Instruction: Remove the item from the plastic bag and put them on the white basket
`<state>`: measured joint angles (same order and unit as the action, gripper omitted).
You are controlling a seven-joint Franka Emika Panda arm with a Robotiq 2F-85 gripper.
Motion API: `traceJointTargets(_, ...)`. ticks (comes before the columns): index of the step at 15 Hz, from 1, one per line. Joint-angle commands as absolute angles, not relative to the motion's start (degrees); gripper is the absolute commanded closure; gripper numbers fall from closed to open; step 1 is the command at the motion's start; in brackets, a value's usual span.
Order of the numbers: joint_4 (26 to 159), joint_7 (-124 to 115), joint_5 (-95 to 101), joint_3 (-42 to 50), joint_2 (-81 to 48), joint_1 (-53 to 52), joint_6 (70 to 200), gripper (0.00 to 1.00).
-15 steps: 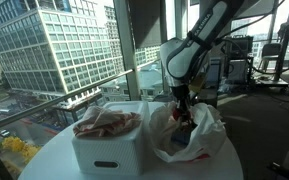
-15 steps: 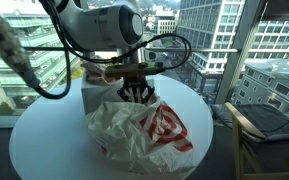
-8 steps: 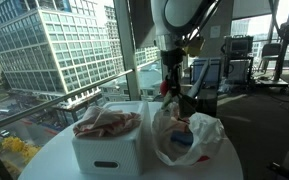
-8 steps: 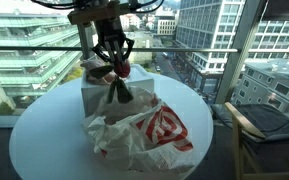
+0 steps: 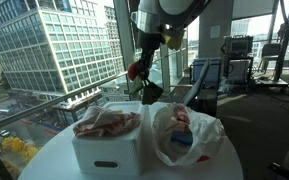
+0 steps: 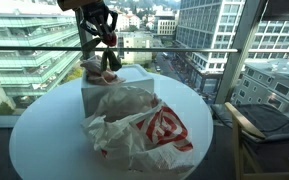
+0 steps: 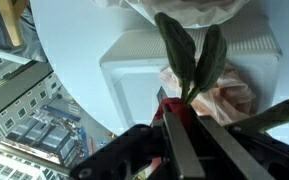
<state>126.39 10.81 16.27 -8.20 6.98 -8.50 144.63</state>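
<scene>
My gripper (image 5: 141,72) is shut on a red item with long green leaves (image 5: 135,70) and holds it high above the white basket (image 5: 109,152). In an exterior view the red item (image 6: 109,38) hangs from the gripper (image 6: 97,27) over the basket's far side (image 6: 92,100). In the wrist view the red item (image 7: 174,108) sits between the fingers (image 7: 187,150), its leaves (image 7: 189,60) pointing down at the basket (image 7: 124,70). The white plastic bag with a red logo (image 6: 154,132) lies open beside the basket and shows too in the exterior view (image 5: 187,135).
A pinkish wrapped item (image 5: 107,123) lies on top of the basket and shows too in the wrist view (image 7: 224,95). Everything stands on a round white table (image 6: 44,140) by large windows. A chair (image 6: 259,125) stands off the table's edge.
My gripper has lifted out of the plastic bag with the red leafy item and moved up and across to above the basket. The bag has slumped open.
</scene>
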Motion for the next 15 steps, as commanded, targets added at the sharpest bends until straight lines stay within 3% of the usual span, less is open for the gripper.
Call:
traceJointTargets(1,119.5,9.0,21.6,-9.8,-2.8,-8.6,152.1,0.88)
traceJointTargets(4,112.9,7.9,26.5,-9.2,-11.2,-9.4,152.8,0.87)
traceJointTargets(6,109.1,9.9,24.2,-9.4,-14.5,-10.2,150.9,0.6)
traceJointTargets(13,100.2,13.2,12.1,-11.9,-11.9,-11.3,125.4,0.08)
traceJointTargets(14,103.7,11.9,14.5,-11.3,-12.9,-11.4,131.7,0.01)
traceJointTargets(15,102.8,11.9,14.2,-11.3,-12.3,-11.6,130.0,0.18)
